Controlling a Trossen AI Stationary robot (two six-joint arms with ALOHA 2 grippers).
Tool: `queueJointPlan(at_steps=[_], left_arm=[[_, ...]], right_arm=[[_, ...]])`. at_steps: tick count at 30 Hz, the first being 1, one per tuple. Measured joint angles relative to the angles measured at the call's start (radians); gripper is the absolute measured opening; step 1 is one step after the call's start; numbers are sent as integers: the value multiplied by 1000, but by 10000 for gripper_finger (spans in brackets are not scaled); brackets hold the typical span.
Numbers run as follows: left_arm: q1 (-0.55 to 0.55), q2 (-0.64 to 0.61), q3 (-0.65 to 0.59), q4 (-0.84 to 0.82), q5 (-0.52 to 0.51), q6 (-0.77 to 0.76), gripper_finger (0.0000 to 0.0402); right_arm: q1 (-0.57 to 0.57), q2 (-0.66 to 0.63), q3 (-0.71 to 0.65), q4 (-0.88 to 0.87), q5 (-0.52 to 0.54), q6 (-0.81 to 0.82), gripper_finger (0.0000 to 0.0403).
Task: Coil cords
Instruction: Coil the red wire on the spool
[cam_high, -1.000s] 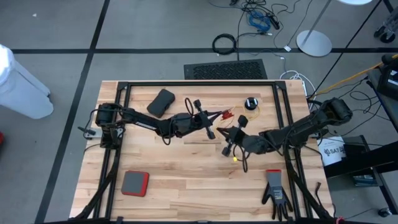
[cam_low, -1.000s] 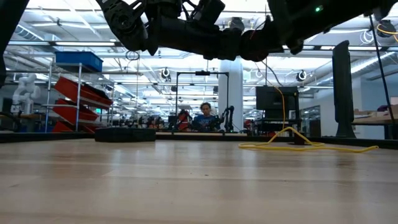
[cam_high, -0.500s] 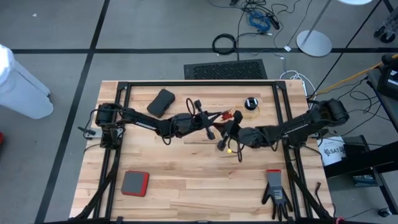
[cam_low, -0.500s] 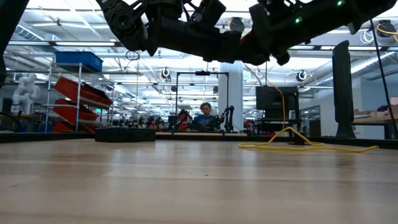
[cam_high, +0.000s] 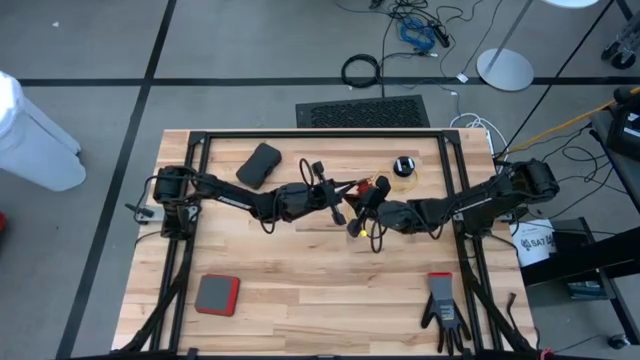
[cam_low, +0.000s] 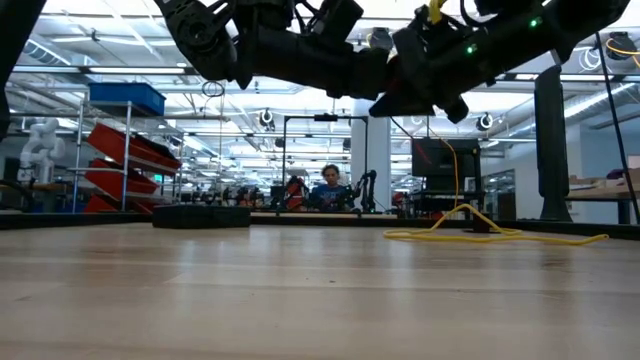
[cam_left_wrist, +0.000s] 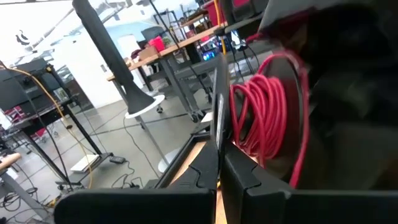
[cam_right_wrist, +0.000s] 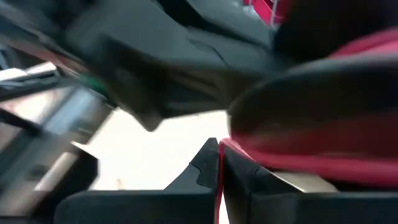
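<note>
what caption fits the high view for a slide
Both arms meet over the middle of the wooden table, left claw and right claw shut around the reddish-orange cord.

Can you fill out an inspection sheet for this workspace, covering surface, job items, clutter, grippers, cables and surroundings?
Surface: wooden table, black frame around it.
Job's things: red cord coiled at the left gripper; black reel near the far edge with a yellow cord on the table.
Clutter: dark pad, red-edged grey block, black glove.
Grippers: left gripper and right gripper both shut, close together above mid-table, the left on the red cord, the right apparently on a red strand.
Cables: black cable ring and blue cable bundle on the floor.
Surroundings: workshop hall; a person seated far behind.
</note>
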Motion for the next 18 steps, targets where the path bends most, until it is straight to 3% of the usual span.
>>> queueJointPlan(at_steps=[12, 18], left_arm=[[0, 0, 0, -10, 1, 25, 4], [-1, 0, 0, -32, -1, 28, 4]], right_arm=[[11, 0, 0, -17, -9, 1, 0], [47, 0, 0, -48, -69, -24, 2]])
